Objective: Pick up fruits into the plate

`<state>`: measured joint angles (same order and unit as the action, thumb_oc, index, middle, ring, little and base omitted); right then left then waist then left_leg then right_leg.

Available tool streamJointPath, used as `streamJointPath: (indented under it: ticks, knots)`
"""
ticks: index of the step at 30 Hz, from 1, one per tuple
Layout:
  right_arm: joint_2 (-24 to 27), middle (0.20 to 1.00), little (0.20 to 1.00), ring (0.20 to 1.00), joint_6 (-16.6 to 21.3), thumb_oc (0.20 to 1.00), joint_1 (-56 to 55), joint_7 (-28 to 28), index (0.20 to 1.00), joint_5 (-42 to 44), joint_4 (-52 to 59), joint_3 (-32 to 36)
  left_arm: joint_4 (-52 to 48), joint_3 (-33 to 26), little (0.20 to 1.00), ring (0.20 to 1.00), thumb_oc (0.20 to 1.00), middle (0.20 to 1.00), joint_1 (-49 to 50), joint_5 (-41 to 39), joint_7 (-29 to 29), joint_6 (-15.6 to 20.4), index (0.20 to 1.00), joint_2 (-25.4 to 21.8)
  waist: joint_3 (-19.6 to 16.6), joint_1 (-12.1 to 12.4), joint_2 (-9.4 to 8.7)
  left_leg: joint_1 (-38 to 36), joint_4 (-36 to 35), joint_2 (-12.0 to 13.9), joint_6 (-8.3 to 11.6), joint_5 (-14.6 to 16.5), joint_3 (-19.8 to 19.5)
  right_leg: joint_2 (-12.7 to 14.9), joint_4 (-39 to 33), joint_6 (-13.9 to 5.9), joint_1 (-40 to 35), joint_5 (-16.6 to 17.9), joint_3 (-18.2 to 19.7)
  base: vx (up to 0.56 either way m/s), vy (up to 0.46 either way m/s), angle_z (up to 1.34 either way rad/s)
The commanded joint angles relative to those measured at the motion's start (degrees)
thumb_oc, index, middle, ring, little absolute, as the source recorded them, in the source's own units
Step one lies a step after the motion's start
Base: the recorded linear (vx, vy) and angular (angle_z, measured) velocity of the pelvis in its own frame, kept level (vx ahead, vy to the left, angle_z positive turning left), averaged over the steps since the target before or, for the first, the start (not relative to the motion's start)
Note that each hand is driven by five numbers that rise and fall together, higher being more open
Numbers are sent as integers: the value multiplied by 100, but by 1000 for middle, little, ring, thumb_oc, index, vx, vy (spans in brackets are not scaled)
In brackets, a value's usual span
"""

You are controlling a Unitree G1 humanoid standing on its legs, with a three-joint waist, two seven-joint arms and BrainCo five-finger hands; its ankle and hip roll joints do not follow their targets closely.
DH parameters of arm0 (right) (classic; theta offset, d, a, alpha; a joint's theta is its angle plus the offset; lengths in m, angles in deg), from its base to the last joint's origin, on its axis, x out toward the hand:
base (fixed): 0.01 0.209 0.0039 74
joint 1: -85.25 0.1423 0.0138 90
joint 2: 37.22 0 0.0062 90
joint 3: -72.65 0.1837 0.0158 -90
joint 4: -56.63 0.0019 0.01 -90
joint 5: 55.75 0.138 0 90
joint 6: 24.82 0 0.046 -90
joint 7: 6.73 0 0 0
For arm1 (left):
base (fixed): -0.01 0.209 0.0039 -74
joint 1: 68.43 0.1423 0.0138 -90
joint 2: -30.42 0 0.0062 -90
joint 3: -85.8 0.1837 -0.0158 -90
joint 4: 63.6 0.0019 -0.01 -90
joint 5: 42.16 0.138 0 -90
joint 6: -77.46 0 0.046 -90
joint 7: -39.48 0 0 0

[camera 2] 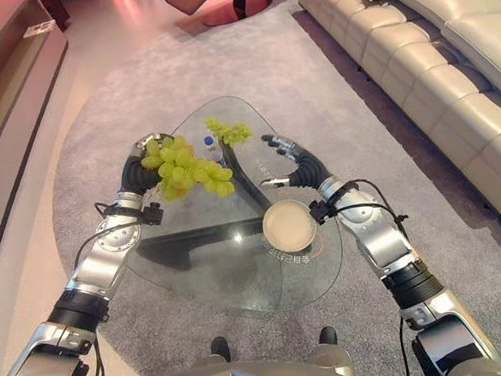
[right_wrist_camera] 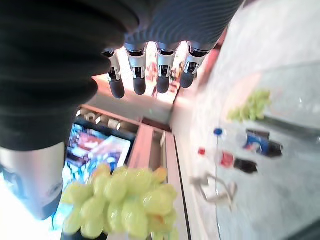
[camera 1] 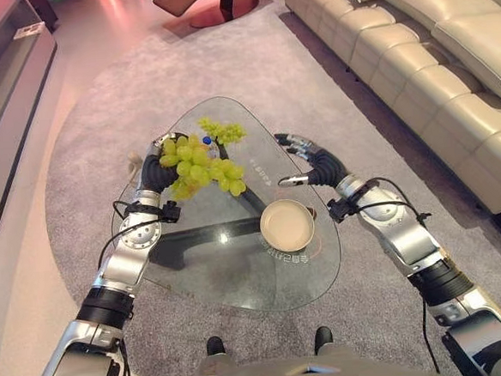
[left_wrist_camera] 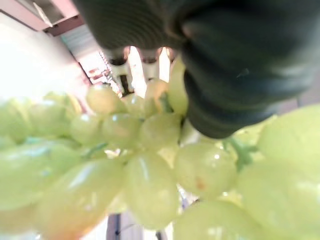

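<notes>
Left eye view: left hand [camera 1: 156, 164] grips the grape bunch [camera 1: 199, 171] above the glass surface [camera 1: 231, 275] — the plate [camera 1: 287, 225] lies toward the right hand [camera 1: 304, 160], whose fingers are spread and empty.

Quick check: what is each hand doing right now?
Left hand: shut on the large bunch of green grapes, lifted above the glass table.
Right hand: open, holding nothing, above the table beyond the plate.

Green grapes [camera 1: 199, 170], tan plate [camera 1: 287, 225], grey rug [camera 1: 84, 148].
</notes>
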<state>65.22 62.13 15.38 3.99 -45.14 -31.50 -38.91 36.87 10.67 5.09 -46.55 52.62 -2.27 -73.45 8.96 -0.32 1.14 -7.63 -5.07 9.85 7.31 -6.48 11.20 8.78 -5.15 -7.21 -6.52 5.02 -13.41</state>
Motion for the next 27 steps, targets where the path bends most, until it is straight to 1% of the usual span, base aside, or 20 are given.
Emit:
streamJointPath:
  ticks: [1,4,5,7,9,14,15,21,25,27]
  knots:
    - [-147,1000,1000,1000,5,1000,508,-71,1000,291,593,-122,-208,66,200,200,200,200,-356,347,209,192,200,-169,-354,16,-185,185,363,-59,-27,576,69,252,457,-54,-61,-508,-313,0,0,0]
    - [-291,1000,1000,1000,-320,1000,621,-23,1000,531,689,-236,-168,170,200,200,200,200,-426,754,399,84,200,-166,-379,22,-182,152,352,-48,-18,582,95,258,453,-64,-85,-507,-327,0,0,0]
    - [-318,1000,1000,1000,-419,1000,647,21,1000,632,714,-280,-171,199,200,200,200,200,-450,1015,489,80,200,-183,-384,23,-184,145,348,-43,-17,582,100,259,451,-68,-89,-507,-328,0,0,0]
    - [-353,1000,1000,1000,-683,1000,699,17,1000,884,788,-422,-183,266,200,200,200,200,-526,1380,696,-22,200,-266,-390,21,-188,115,334,-34,-12,586,112,272,447,-76,-105,-507,-333,0,0,0]
    - [-407,1000,1000,1000,-898,1000,720,-37,1000,1130,831,-561,-162,341,200,200,200,200,-615,1832,953,-26,200,-410,-406,16,-189,85,309,-31,-11,581,124,272,425,-91,-125,-499,-325,0,0,0]
    - [-513,1000,1000,1000,-1038,1000,863,-114,1000,1401,735,-794,-93,544,200,200,200,200,-860,2621,1478,-44,200,-643,-420,13,-196,51,278,-20,-1,571,142,277,410,-105,-148,-493,-338,0,0,0]
    - [-529,1000,1000,1000,-1057,1000,870,-117,1000,1422,739,-813,-93,564,200,200,200,200,-881,2641,1507,-63,200,-660,-424,12,-196,44,272,-19,-1,571,144,277,405,-107,-153,-491,-336,0,0,0]
    - [-688,1000,1000,1000,-1358,1000,985,-292,1000,1966,763,-1023,-83,751,200,200,200,200,-1036,3362,1964,-207,200,-801,-451,20,-205,28,246,-8,6,558,161,267,385,-112,-171,-490,-326,0,0,0]
    - [-758,1000,1000,1000,-1522,1000,993,-335,1000,2250,779,-1077,-62,825,200,200,200,200,-1085,3663,2221,-304,200,-833,-467,11,-217,12,218,-2,10,550,173,269,373,-123,-174,-486,-317,0,0,0]
    - [-808,1000,1000,1000,-1518,1000,982,-383,1000,2264,763,-1122,-27,864,200,200,200,200,-1128,3708,2299,-294,200,-845,-476,12,-223,11,203,-4,10,547,165,263,368,-126,-175,-489,-312,0,0,0]
